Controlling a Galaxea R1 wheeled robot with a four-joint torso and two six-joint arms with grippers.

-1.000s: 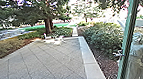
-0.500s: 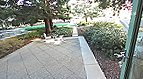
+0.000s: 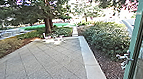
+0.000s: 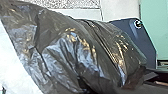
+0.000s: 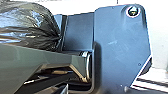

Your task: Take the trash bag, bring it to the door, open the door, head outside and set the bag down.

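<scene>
Bag (image 4: 75, 50): though the wrist views are murky, it is dark, shiny and bulging, near what looks like the door's (image 3: 137, 34) green edge.
Claws: left or right, cannot tell whether apart, together or clamped on the bag.
Paving (image 3: 39, 67): outside, left of the door.
Shrubs (image 3: 107, 36): between paving and door.
Chairs (image 3: 58, 39): white, well left of the door.
Tree (image 3: 47, 24): left of the door, beyond the paving.

Shiny dark trash bag (image 4: 65, 52); door (image 3: 137, 31), seemingly open
</scene>
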